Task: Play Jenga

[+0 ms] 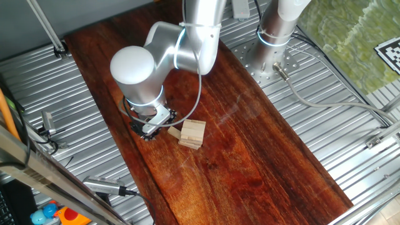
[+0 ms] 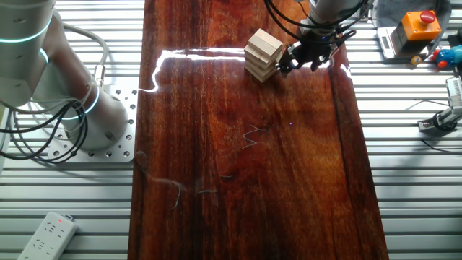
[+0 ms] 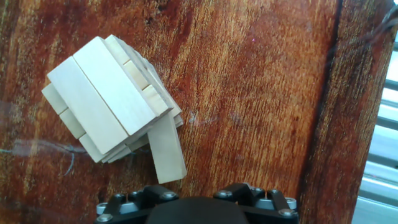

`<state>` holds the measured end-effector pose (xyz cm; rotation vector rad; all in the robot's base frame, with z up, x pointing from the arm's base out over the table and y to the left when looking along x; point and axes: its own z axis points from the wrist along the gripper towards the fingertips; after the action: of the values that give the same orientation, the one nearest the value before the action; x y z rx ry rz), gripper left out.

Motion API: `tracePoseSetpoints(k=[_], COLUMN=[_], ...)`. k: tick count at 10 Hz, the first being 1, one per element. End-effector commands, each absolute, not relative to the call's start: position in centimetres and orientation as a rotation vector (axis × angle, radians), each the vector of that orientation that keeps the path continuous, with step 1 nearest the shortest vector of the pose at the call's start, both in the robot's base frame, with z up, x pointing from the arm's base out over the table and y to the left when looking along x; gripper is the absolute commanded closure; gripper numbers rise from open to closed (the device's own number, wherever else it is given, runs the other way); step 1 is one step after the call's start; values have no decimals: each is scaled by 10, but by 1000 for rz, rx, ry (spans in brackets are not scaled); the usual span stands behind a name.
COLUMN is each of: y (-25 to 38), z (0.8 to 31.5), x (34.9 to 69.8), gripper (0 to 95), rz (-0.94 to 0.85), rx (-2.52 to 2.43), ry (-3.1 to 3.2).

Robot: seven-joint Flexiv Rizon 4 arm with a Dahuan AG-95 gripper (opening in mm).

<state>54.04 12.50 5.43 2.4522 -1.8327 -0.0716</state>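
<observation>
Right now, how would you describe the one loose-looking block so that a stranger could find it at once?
Start at the dark red wooden board and find the small Jenga stack of pale blocks near the middle of its width. On the stack's side facing the gripper, a single block sticks out. Unlike its neighbours, which sit flush in crosswise layers, it juts out alone.

Robotics lab bench. Dark wooden worktop set on ribbed aluminium decking; arm base bolted to a perforated plate; loose cables, emergency-stop box, power strip, fiducial marker.
</observation>
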Motion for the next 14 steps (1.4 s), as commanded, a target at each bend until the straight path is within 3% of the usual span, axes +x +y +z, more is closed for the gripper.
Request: tracePoseSetpoints(k=[1, 14], y=[125, 125], z=[55, 54], x=[540, 541], gripper=[190, 190], rz=[-83, -101], rx=[2463, 2611], ry=[-1827, -1662])
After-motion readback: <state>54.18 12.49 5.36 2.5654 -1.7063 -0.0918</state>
